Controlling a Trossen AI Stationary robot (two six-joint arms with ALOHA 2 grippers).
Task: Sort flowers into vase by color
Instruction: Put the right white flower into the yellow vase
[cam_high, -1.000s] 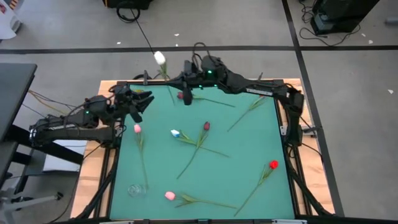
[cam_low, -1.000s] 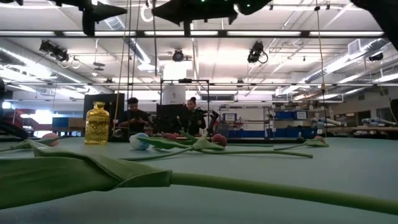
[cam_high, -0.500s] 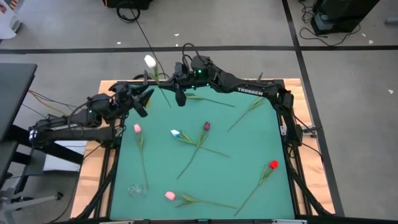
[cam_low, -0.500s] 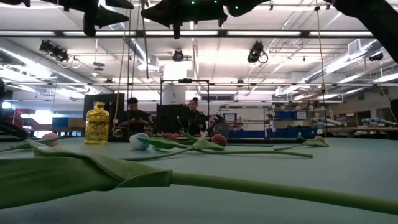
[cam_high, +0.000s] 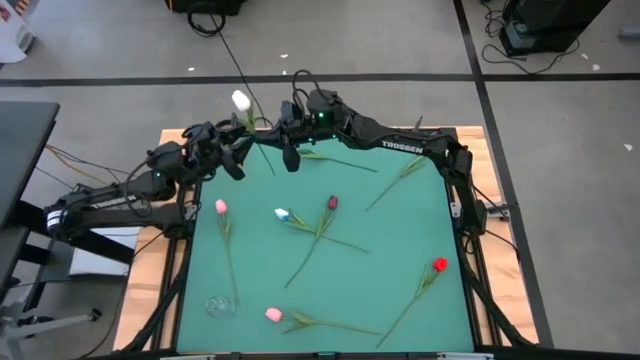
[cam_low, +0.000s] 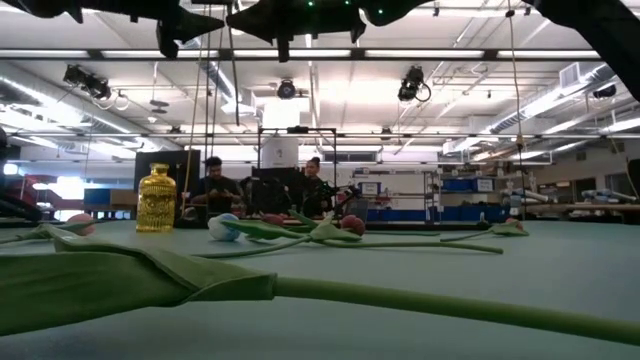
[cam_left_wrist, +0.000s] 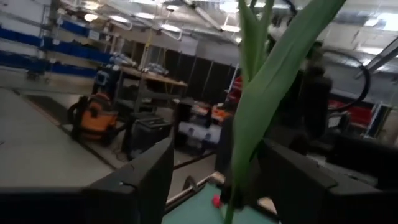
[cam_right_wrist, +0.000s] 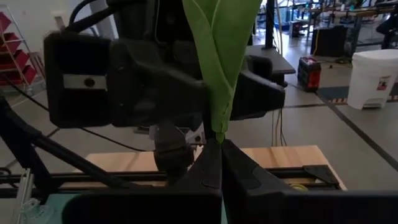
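Note:
My right gripper (cam_high: 290, 156) is shut on a white tulip (cam_high: 241, 100) above the table's far edge; its green leaf (cam_right_wrist: 219, 68) stands up past the shut fingers. My left gripper (cam_high: 238, 158) is open just left of it. Its two fingers stand on either side of the tulip's leaf (cam_left_wrist: 264, 99) without touching. Other tulips lie flat on the green mat: a pink one (cam_high: 221, 207), a white one (cam_high: 282, 213), a maroon one (cam_high: 331, 202), a red one (cam_high: 440, 265) and another pink one (cam_high: 272, 314). My right gripper pinches the white tulip between its two fingers at the foot of the leaf (cam_right_wrist: 217, 127), on the stem's middle part. The flower is lifted clear and tilted. Its head points past the far edge, and the lower stem end (cam_high: 271, 170) hangs over the mat.
A clear glass vase (cam_high: 218, 303) stands near the mat's near left corner. A golden vase (cam_low: 157, 200) shows in the low view. More green stems (cam_high: 400, 178) lie at the far right. People sit in the room beyond the table (cam_low: 215, 185).
My right gripper has carried the white tulip a little toward the table's left, and its head has shifted left with it. My left gripper has moved right and toward the far edge, up to the held stem, so that its open fingers now flank the leaf.

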